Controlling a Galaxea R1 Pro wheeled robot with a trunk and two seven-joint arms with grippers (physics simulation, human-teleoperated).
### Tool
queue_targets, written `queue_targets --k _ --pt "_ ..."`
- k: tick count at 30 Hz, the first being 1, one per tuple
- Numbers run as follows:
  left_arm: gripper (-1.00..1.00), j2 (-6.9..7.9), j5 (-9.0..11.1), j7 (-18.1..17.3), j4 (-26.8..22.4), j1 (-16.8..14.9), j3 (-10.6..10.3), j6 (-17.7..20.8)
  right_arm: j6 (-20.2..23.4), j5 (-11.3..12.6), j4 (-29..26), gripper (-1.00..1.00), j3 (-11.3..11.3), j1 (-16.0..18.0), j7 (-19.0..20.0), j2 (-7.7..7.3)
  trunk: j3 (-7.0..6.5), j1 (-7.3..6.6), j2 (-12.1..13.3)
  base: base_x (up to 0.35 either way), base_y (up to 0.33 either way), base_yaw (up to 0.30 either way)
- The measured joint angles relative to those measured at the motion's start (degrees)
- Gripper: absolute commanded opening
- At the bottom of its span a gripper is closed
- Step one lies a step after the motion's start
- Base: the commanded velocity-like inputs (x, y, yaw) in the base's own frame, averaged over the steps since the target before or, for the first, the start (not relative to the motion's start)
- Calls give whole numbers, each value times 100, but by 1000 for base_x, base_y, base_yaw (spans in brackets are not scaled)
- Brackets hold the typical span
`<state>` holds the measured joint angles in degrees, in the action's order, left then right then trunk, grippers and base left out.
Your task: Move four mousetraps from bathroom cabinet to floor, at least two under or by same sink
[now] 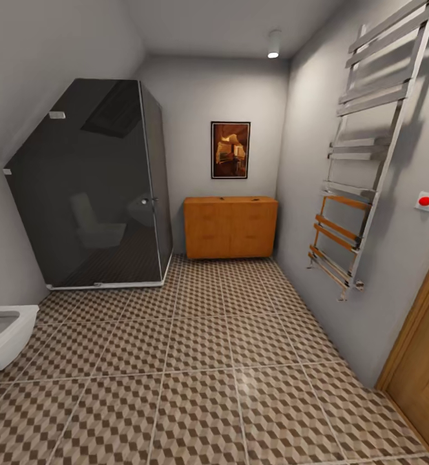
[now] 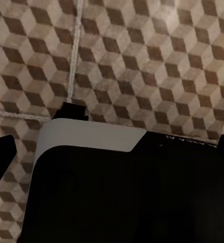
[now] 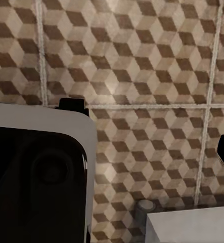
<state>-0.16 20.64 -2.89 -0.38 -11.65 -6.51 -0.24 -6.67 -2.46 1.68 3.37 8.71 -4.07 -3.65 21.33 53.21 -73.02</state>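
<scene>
- The bathroom floor (image 1: 201, 361) spreads across the whole lower part of the head view: large square tiles printed with brown, beige and white cubes, with pale grout lines. Both wrist views look down on the same tiling (image 2: 142, 66) (image 3: 142, 61).
- A dark glass shower enclosure (image 1: 92, 187) stands in the far left corner, on a white base, touching the left wall and back wall.
- A chrome towel radiator (image 1: 363, 161) hangs on the right wall, with orange-brown bars on its lower rungs.
- The cabinet (image 1: 230, 227), a low orange-brown wooden chest, sits on the floor against the back wall, between the shower enclosure and the right wall. Its drawers look closed. Small dark specks lie on its top near the back edge, too small to identify; I cannot tell whether they are mousetraps.
- A wooden door (image 1: 424, 374) fills the near right corner.
- A white toilet (image 1: 4, 332) juts in at the left edge, near the floor.
- A framed picture (image 1: 230, 150) hangs on the back wall above the cabinet.
- A red button on a white plate (image 1: 426, 201) is on the right wall, beside the radiator.
- A ceiling spotlight (image 1: 274, 45) is lit.
- Dark and white robot parts (image 2: 122, 187) (image 3: 38, 177) fill the near part of each wrist view; the fingers' spread on either arm cannot be told.
</scene>
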Motion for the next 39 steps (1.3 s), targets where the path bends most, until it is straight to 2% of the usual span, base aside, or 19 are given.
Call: queue_targets --k 39 --pt "100 7 -16 -3 0 0 -3 8 -45 12 -1 100 -5 0 -8 -2 0 0 0 328 0 1"
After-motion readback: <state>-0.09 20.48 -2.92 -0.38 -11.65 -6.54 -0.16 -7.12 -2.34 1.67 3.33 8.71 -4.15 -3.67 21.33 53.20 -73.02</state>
